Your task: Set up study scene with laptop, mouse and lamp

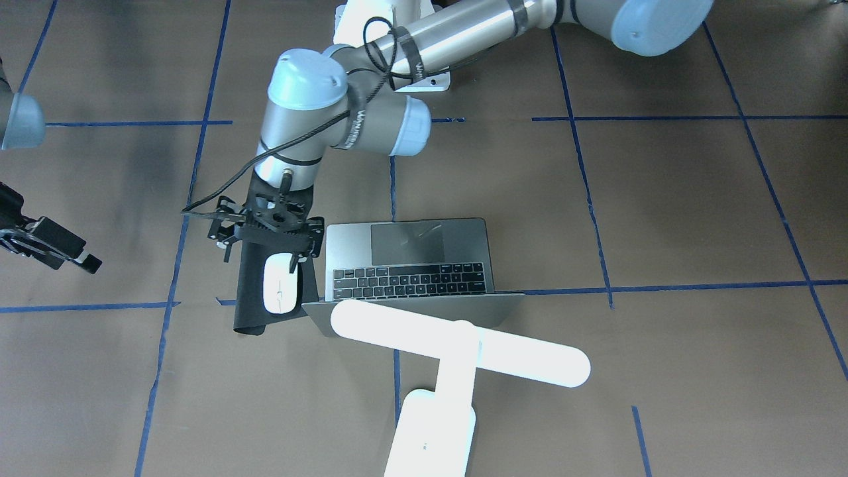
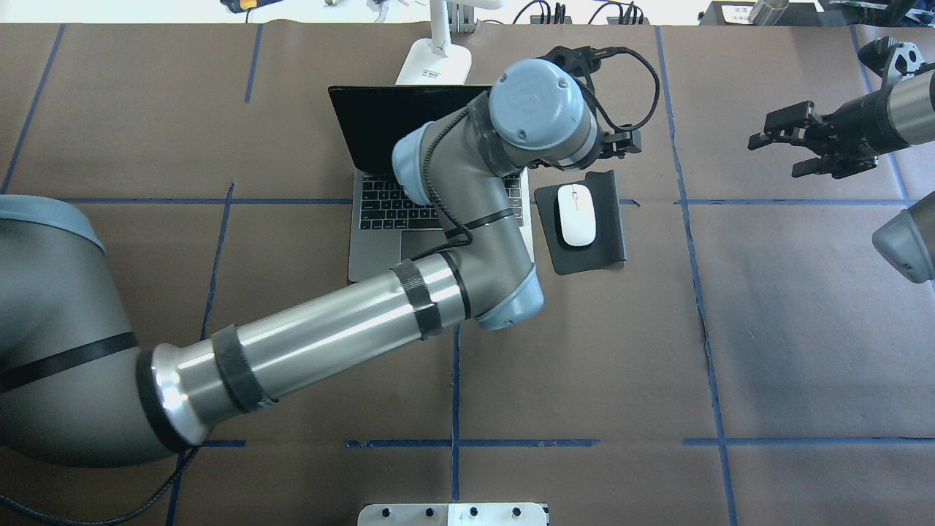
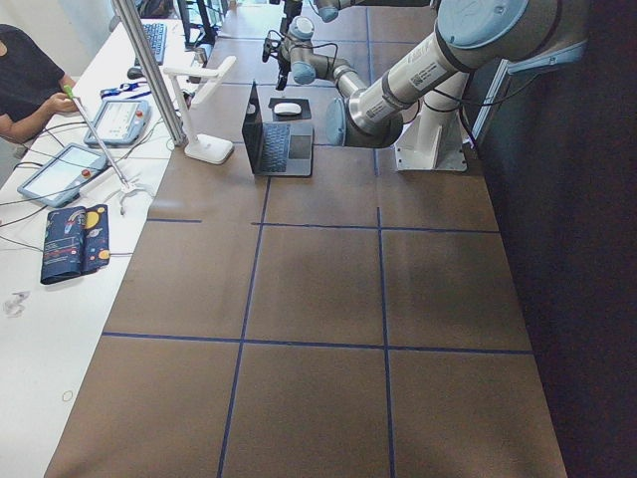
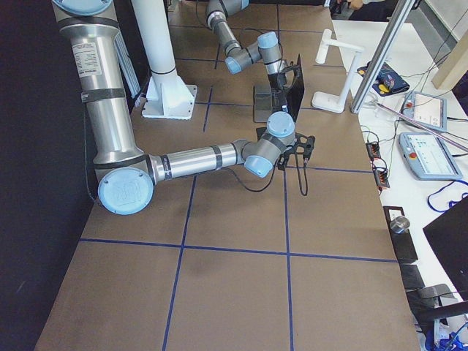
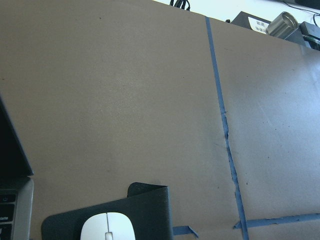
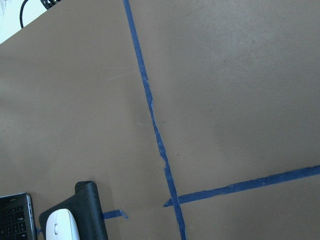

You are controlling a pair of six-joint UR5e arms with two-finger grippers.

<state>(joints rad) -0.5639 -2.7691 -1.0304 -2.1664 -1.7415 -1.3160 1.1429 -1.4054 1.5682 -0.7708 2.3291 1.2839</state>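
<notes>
One laptop (image 1: pixel 411 258), one mouse (image 1: pixel 279 291), one lamp (image 1: pixel 457 351), left end effector (image 1: pixel 262 257) spread, right end effector (image 2: pixel 776 153) spread

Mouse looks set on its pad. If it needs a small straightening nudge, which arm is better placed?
Left. The left gripper hangs open just above the mouse and its mouse pad, beside the laptop. The right gripper is open too, but off over bare table.

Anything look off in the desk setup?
The black rectangular mouse pad beside the thin grey metal laptop has its far corner curled up off the brown table, so it does not lie flat. The small white oval mouse sits on the flat part. Nothing else stands out.
</notes>
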